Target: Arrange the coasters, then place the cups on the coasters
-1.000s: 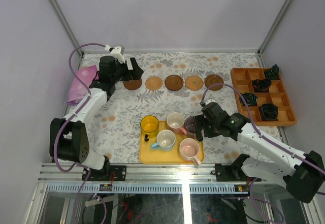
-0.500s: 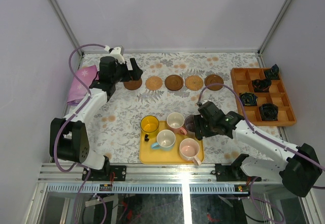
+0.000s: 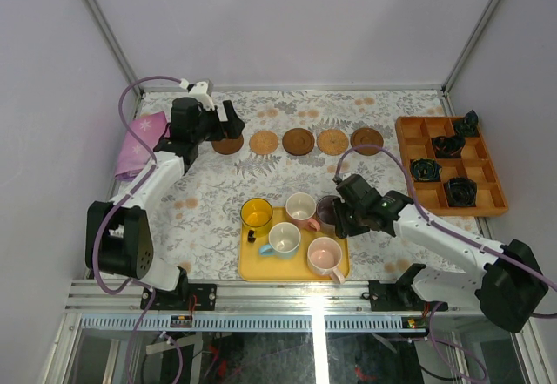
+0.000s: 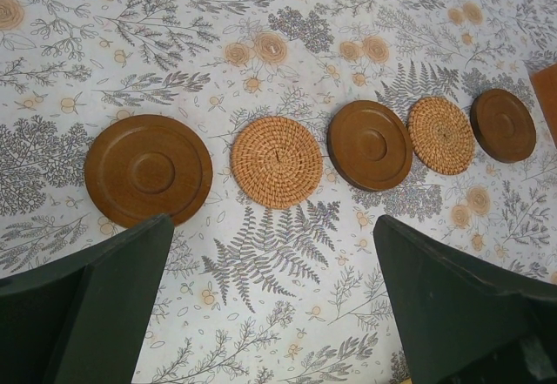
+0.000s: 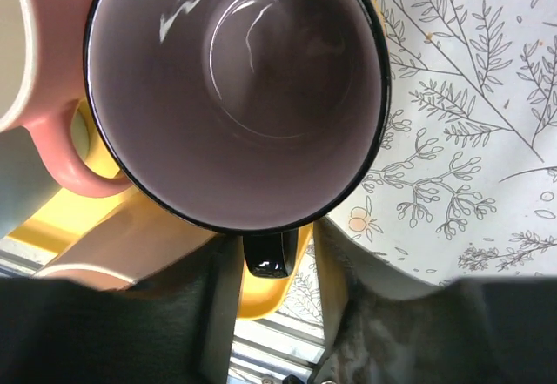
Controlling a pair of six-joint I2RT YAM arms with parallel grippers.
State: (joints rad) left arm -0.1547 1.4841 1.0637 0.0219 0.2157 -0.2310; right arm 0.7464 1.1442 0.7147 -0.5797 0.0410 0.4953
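Five coasters lie in a row at the back: dark brown [image 3: 228, 144], tan woven [image 3: 264, 142], dark brown [image 3: 298, 141], tan [image 3: 332, 142], dark brown [image 3: 366, 140]. The left wrist view shows the same row, from the left brown coaster [image 4: 148, 169] to the right brown one. My left gripper [image 4: 271, 223] hovers open just in front of them, holding nothing. The yellow cup [image 3: 256, 213], two pink cups [image 3: 301, 207] [image 3: 325, 254], the light blue cup [image 3: 284, 239] and the purple-grey cup [image 5: 235, 88] stand on the yellow tray [image 3: 252, 271]. My right gripper [image 5: 277, 253] straddles the purple-grey cup's black handle [image 5: 270, 255]. Its left finger touches the handle and a narrow gap shows on the right.
An orange compartment tray [image 3: 451, 165] with dark items sits at the right edge. A pink cloth [image 3: 139, 140] lies at the far left behind the left arm. The metal frame rail runs along the near edge, just below the yellow tray.
My right gripper has slid left onto the purple-grey cup's handle and its jaws have narrowed around it. The left arm has barely moved.
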